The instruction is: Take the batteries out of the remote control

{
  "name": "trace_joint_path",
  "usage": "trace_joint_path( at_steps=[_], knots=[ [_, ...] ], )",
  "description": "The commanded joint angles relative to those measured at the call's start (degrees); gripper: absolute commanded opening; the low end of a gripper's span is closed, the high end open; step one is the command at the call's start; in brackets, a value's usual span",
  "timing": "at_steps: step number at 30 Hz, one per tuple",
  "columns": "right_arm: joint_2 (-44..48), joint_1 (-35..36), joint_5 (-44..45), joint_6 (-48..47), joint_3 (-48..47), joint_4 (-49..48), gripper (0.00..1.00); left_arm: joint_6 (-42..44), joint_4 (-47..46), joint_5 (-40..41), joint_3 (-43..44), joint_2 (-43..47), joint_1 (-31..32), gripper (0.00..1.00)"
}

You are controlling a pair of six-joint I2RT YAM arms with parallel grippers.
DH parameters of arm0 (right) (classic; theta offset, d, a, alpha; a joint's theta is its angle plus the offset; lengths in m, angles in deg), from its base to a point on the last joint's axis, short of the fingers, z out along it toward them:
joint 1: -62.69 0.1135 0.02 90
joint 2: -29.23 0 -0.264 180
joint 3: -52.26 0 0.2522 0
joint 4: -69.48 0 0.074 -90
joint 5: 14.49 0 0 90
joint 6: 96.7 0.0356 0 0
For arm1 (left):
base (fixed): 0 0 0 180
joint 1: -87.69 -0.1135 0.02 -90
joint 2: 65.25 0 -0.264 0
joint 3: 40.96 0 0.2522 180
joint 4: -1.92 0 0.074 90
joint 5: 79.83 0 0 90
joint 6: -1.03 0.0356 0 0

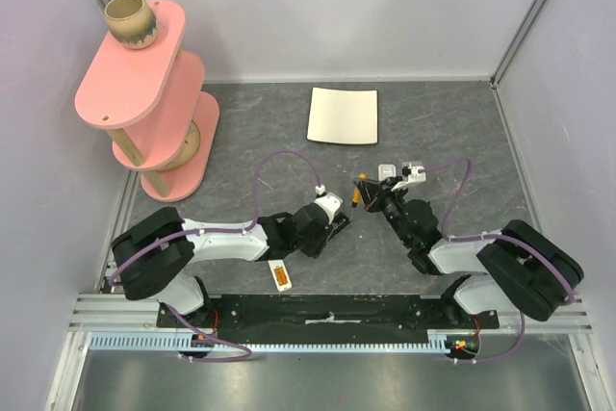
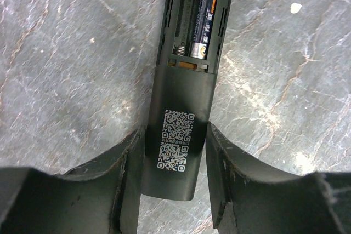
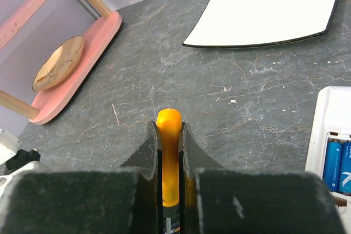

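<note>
My right gripper point(image 3: 169, 135) is shut on an orange-handled screwdriver point(image 3: 168, 127), whose rounded end sticks out past the fingertips above the table; it also shows in the top view point(image 1: 358, 193). A white remote control point(image 3: 329, 119) lies at the right edge of the right wrist view, with blue cells in its open bay. My left gripper point(image 2: 174, 163) is shut on the end of a flat black bar with QR codes point(image 2: 178, 108) that lies on the table. Its open bay holds one black cell with an orange end point(image 2: 204, 20); the slot beside it is empty.
A white mat point(image 1: 344, 115) lies at the back centre. A pink tiered shelf point(image 1: 144, 93) with a cup and a bowl stands at the back left. A small white piece with an orange patch point(image 1: 280, 276) lies near the front edge by the left arm.
</note>
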Motion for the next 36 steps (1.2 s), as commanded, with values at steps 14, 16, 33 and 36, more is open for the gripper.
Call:
trace_joint_path(
  at_steps=[14, 16, 33, 36],
  knots=[
    [-12.9, 0.0, 2.9, 1.2, -8.9, -8.4, 0.0, -7.8, 7.9, 3.2, 0.1, -0.7, -0.2, 0.02],
    [-14.1, 0.0, 3.0, 1.0, -9.3, -8.3, 0.0, -7.8, 7.6, 2.8, 0.1, -1.0, -0.2, 0.02],
    [-20.2, 0.0, 4.9, 0.4, -8.6, -10.3, 0.0, -7.6, 7.4, 1.4, -0.2, -1.6, -0.2, 0.02],
    [-20.0, 0.0, 5.4, 0.0, -8.5, -10.2, 0.0, -7.6, 7.3, 1.3, -0.2, -1.5, -0.2, 0.02]
  ],
)
